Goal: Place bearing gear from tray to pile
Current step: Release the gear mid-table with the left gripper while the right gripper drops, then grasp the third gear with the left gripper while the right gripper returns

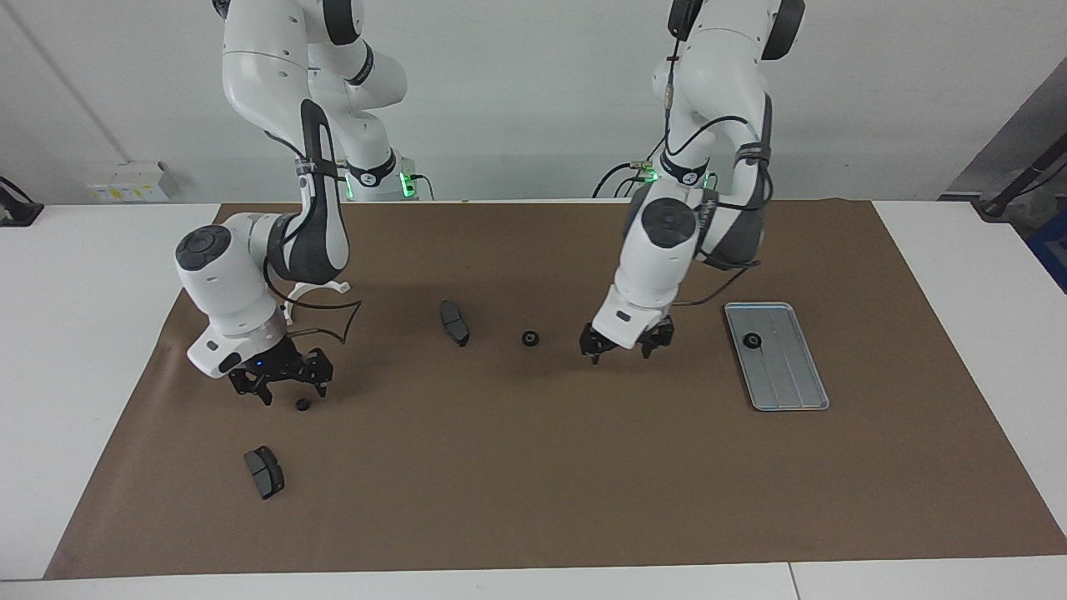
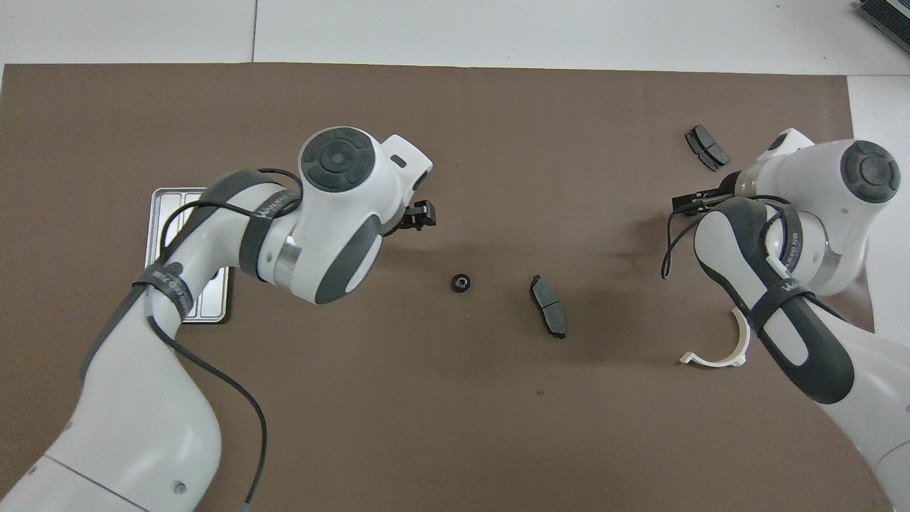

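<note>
left arm strap (image 2: 274, 206): "WANJEED"
right arm strap (image 2: 789, 290): same brand, only partly legible

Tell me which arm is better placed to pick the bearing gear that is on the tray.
The left. Its open gripper hangs over the mat beside the tray, where the bearing gear lies. The right gripper is over the other end, by a brake pad.

left hand (image 1: 621, 350) hangs low, fingers spread; right hand (image 1: 279, 385) likewise.
</note>
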Controlling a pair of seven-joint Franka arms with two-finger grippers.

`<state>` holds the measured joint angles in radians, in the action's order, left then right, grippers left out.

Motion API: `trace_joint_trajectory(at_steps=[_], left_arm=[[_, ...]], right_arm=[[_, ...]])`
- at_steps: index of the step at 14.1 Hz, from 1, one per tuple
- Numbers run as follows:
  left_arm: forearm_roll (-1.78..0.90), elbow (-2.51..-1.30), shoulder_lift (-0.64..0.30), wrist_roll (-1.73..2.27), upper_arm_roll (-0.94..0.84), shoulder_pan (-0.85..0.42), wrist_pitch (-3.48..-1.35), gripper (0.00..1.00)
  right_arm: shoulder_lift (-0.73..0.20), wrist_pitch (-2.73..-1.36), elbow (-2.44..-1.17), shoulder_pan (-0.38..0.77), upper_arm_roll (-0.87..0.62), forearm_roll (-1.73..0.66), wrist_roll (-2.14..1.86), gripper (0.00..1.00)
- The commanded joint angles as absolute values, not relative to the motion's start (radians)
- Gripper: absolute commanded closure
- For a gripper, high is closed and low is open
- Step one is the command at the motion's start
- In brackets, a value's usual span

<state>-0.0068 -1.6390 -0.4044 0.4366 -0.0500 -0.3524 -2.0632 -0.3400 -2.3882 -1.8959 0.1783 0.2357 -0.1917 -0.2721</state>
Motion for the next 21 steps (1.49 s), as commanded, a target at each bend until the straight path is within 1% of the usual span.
trace_joint_trajectory(at_steps=[1,3,4,7,11,14,17,19,20,21], left_arm=[[-0.002,-1.736,-0.316,0.286,-0.063,-0.238,-2.034,0.0],[-0.002,-1.807,-0.278,0.172,-0.063,-0.181,-2.042,0.0],[-0.003,-1.836,-0.264,0.14,-0.063,-0.16,-2.045,0.0],[-0.003,-1.925,-0.215,0.026,-0.063,-0.094,-2.065,0.0],[-0.003,-2.052,-0.169,-0.054,-0.063,-0.002,-2.21,0.0],[-0.005,-2.112,-0.156,-0.054,-0.063,0.032,-2.293,0.0],[-0.005,-2.121,-0.153,-0.046,-0.063,0.043,-2.295,0.0],[-0.006,-2.132,-0.149,-0.043,-0.063,0.043,-2.295,0.0],[-0.006,-2.137,-0.147,-0.043,-0.063,0.043,-2.296,0.04],[-0.006,-2.144,-0.146,-0.035,-0.063,0.041,-2.296,0.11]], right_arm=[[-0.273,-2.291,-1.87,0.179,0.172,-0.201,-0.134,0.0],[-0.27,-2.214,-1.815,0.181,0.106,-0.181,0.024,0.0],[-0.27,-2.197,-1.795,0.183,0.062,-0.146,0.113,0.0],[-0.273,-2.204,-1.772,0.183,-0.098,0.0,0.419,0.0],[-0.287,-2.22,-1.773,0.192,-0.251,0.026,0.604,0.0],[-0.345,-2.278,-1.775,0.215,-0.346,0.174,0.808,0.0],[-0.397,-2.286,-1.775,0.256,-0.385,0.276,0.896,0.0],[-0.46,-2.286,-1.775,0.256,-0.422,0.389,0.925,0.0],[-0.484,-2.287,-1.775,0.256,-0.423,0.429,0.939,0.0],[-0.495,-2.289,-1.776,0.255,-0.425,0.439,0.94,0.0]])
